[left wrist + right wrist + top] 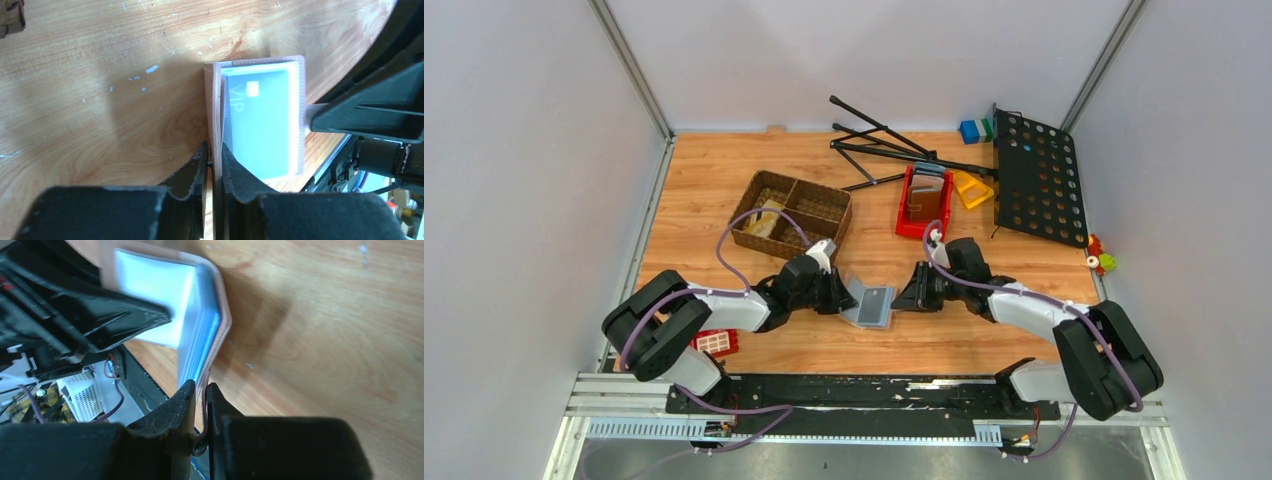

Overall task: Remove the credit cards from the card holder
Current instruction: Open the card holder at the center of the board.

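The left jaws pinched the card holder flap at nine o'clock. The right jaws clamped its three o'clock flap. A grey card showed inside.

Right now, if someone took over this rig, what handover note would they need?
The left gripper is shut on one flap of the card holder; the right gripper is shut on the other flap.
The holder is spread open between them.
The grey card sits in its slot; a second card cannot be made out.
Done: holder opened.
Left: draw the cards out.
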`<move>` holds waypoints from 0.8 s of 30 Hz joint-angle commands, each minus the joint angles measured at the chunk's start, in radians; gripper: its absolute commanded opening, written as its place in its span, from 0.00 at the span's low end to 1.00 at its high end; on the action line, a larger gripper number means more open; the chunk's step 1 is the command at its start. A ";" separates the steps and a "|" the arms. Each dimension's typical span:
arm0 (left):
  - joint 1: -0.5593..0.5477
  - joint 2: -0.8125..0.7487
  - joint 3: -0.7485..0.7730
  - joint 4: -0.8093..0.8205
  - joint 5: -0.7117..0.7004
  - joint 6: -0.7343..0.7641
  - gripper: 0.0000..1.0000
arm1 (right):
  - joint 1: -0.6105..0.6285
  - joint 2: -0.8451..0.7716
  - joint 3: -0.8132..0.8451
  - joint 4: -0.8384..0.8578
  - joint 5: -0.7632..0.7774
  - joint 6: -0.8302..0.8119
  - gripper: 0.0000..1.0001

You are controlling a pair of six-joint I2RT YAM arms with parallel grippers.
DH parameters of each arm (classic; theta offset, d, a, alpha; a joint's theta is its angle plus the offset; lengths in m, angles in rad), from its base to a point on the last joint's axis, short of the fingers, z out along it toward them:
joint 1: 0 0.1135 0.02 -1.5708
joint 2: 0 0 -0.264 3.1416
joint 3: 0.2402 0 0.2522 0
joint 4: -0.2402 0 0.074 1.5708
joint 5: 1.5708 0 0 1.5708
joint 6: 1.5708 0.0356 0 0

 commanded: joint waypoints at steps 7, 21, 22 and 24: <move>-0.008 -0.015 -0.058 0.084 -0.010 -0.035 0.00 | 0.000 -0.127 -0.047 0.167 -0.069 0.038 0.17; -0.118 -0.052 -0.115 0.093 -0.133 -0.114 0.00 | 0.001 -0.033 -0.119 0.261 -0.035 0.100 0.43; -0.121 -0.056 -0.114 0.086 -0.137 -0.112 0.00 | 0.000 -0.032 -0.125 0.268 -0.034 0.103 0.44; -0.126 -0.056 -0.116 0.078 -0.141 -0.112 0.00 | 0.001 -0.029 -0.133 0.286 -0.042 0.115 0.44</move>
